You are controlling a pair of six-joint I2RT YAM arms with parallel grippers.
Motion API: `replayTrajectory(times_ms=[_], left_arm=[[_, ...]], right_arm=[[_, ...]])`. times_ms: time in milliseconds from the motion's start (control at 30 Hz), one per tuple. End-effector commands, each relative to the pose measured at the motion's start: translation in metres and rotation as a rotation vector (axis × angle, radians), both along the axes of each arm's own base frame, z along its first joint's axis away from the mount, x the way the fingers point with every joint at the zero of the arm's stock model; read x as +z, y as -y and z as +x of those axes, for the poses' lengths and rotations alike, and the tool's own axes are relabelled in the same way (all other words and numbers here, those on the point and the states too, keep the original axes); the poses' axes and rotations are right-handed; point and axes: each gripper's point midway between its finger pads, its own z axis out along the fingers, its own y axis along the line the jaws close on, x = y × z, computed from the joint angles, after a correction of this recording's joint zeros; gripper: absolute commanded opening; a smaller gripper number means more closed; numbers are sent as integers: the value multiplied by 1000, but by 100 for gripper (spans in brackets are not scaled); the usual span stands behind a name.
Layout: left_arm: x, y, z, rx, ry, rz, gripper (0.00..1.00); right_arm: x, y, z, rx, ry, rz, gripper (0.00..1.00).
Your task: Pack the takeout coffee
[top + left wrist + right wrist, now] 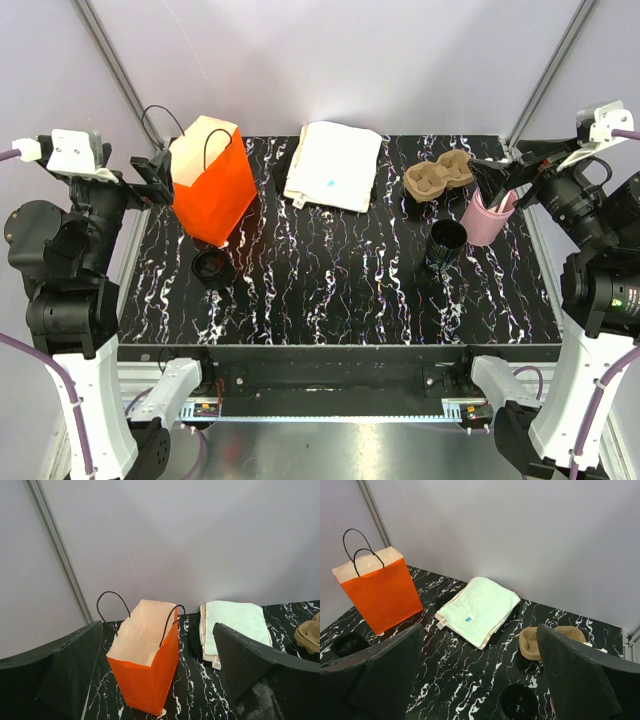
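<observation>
The takeout coffee, a small black cup (pixel 446 243), stands upright on the right of the marbled table (pixel 330 290), just left of the pink cup. The right wrist view shows it low in the frame (pixel 518 702), below my right gripper (pixel 479 635). That gripper (pixel 500 177) hangs open and empty above the pink cup, at the back right. My left gripper (pixel 153 176) is also open and empty, beside the upper left edge of the orange paper bag (pixel 212 180). The bag (pixel 145 665) stands upright with its mouth open.
A pink cup of white sticks (pixel 487 215) stands right of the coffee. A brown cardboard cup carrier (pixel 437 177) lies behind it. A folded white cloth (pixel 333 165) lies at the back centre. A flat round black piece (pixel 213 267) sits in front of the bag.
</observation>
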Motion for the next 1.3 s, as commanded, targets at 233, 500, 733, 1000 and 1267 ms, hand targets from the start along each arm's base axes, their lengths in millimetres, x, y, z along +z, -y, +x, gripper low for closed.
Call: replayTrajectory(times_ms=[233,500,733,1000,1267], left_arm=[[10,6,-6,-34,32,13,99],[-12,18,8,-109,-23,85,99],[-61,29,32,-188,-117,116,99],[-117,38,63,-266,-213,136,99],[-181,47,83,-334,-311,126,99]], right_arm=[[-1,-7,-3,50,11,-49,100],[-7,-7,5,69,-9,-68,100],[-10,-8,20,94,-19,-88,100],[-18,7,59,38,-33,-81,100],[-53,40,137,-79,-175,-108,100]])
